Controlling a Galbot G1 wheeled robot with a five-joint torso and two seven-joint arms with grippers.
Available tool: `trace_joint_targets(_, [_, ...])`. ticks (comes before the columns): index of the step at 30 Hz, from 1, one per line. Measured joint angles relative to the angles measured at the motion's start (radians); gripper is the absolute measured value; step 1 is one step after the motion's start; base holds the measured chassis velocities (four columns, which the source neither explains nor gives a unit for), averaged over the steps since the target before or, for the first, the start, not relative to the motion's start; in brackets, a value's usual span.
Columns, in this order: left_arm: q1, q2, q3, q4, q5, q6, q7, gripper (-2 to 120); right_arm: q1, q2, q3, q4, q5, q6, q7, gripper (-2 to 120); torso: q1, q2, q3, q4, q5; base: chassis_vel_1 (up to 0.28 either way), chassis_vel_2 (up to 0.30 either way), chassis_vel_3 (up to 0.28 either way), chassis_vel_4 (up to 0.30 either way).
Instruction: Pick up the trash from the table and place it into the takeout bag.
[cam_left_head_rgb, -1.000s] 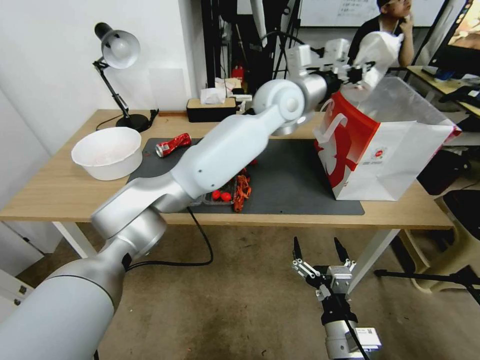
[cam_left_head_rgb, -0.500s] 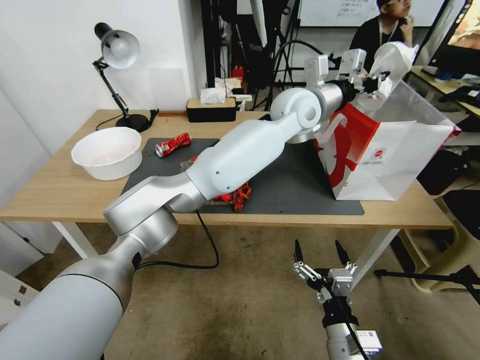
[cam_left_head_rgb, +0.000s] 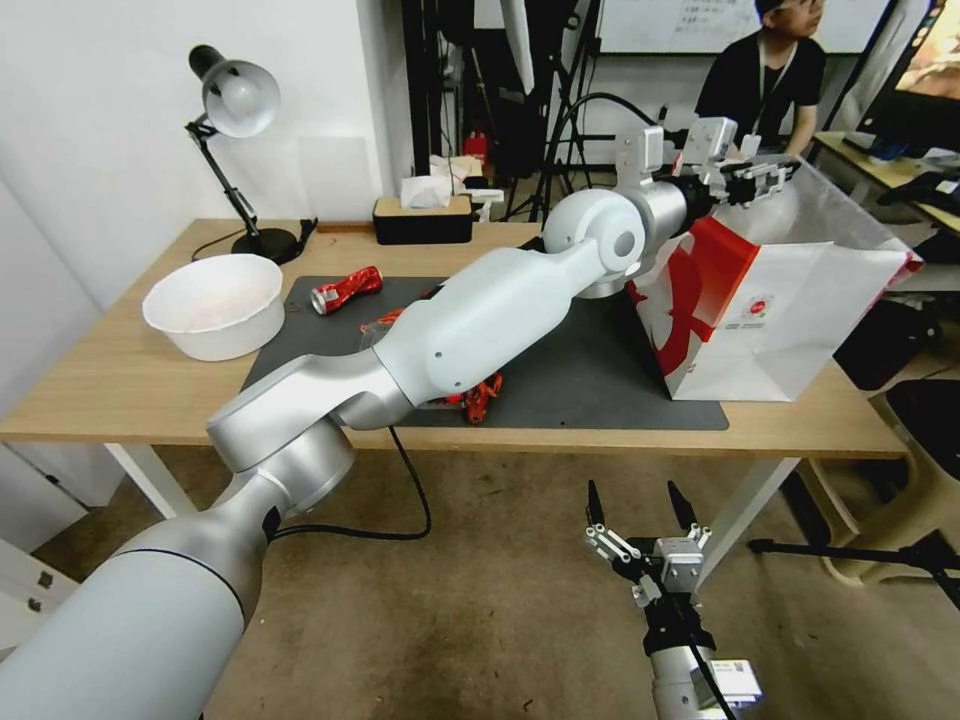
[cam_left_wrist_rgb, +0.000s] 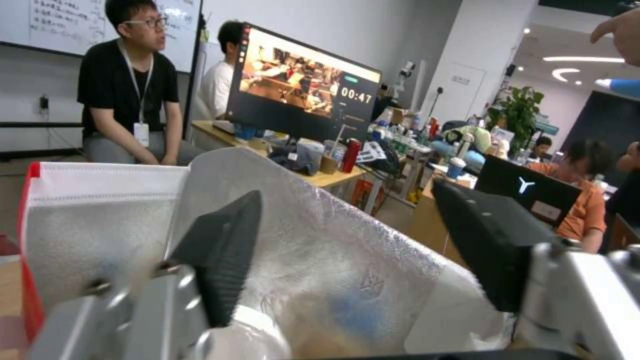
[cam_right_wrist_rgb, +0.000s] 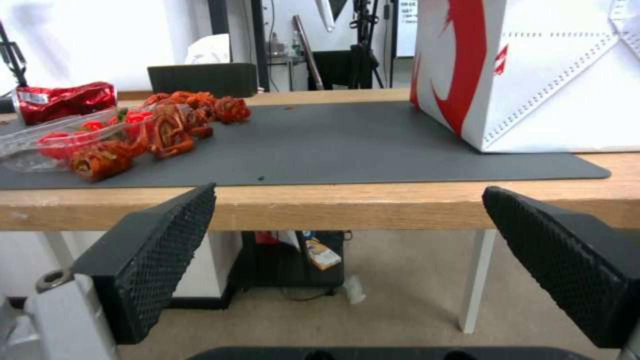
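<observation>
The left hand (cam_left_head_rgb: 775, 178) hung over the takeout bag's (cam_left_head_rgb: 800, 300) mouth, fingers spread wide and empty. The bag stood on the desk (cam_left_head_rgb: 120, 380), a small red logo on its white face, lettering unreadable. The right hand (cam_left_head_rgb: 640, 515) waited below the desk edge, spread wide.

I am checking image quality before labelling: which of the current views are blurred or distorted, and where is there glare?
Left wrist view: the left gripper fingers are soft and out of focus against the takeout bag, whose foil lining shines. Right wrist view: the right gripper pads are sharp, the table edge fairly clear. Head view: wide-angle bending toward the edges; the lamp shade looks bright.
</observation>
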Motion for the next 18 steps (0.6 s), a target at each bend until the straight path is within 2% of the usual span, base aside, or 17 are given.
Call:
trace_joint_targets(3, [0.013,0.028,-0.001,-0.041,-0.001,0.009,-0.013,86,0.003,-0.007,-0.006,0.0,0.001,0.0,0.0,100,0.0,0.0,0.0,0.0,-0.0001,0.0,0.0,0.0,0.0])
trace_joint_targets(4, [0.013,0.028,-0.001,-0.041,-0.001,0.009,-0.013,86,0.003,-0.007,-0.006,0.0,0.001,0.0,0.0,100,0.0,0.0,0.0,0.0,-0.0001,0.0,0.0,0.0,0.0])
trace_joint_targets(7, [0.044,0.074,-0.018,-0.099,0.012,0.01,-0.028,98,0.01,-0.013,-0.01,0.001,0.016,-0.001,-0.001,100,0.0,0.0,0.0,0.0,-0.0001,0.0,0.0,0.0,0.0])
trace_joint_targets(9, [0.059,0.091,-0.027,-0.122,0.02,0.008,-0.029,99,0.013,-0.014,-0.011,0.001,0.019,-0.001,-0.001,100,0.0,0.0,0.0,0.0,-0.0001,0.0,0.0,0.0,0.0])
trace_joint_targets(12, [0.117,0.159,-0.064,-0.201,0.06,0.002,-0.023,100,0.028,-0.022,-0.014,-0.006,0.028,-0.003,-0.002,100,0.0,0.0,0.0,-0.0001,-0.0002,0.0,0.0,0.0,0.0])
trace_joint_targets(13, [0.117,0.159,-0.064,-0.201,0.06,0.002,-0.023,100,0.028,-0.022,-0.014,-0.006,0.028,-0.003,-0.002,100,0.0,0.0,0.0,-0.0001,-0.0002,0.0,0.0,0.0,0.0])
trace_joint_targets(16, [0.179,0.23,-0.109,-0.249,0.087,-0.018,0.007,100,0.047,-0.031,-0.019,-0.015,0.034,-0.008,-0.002,100,0.0,0.0,0.0,0.0003,-0.0005,0.0,0.0,0.0,0.0])
trace_joint_targets(18, [0.2,0.249,-0.125,-0.259,0.101,-0.027,0.018,100,0.05,-0.033,-0.021,-0.016,0.034,-0.009,-0.002,100,0.0,0.0,0.0,0.0002,-0.0003,0.0,0.0,0.0,0.0])
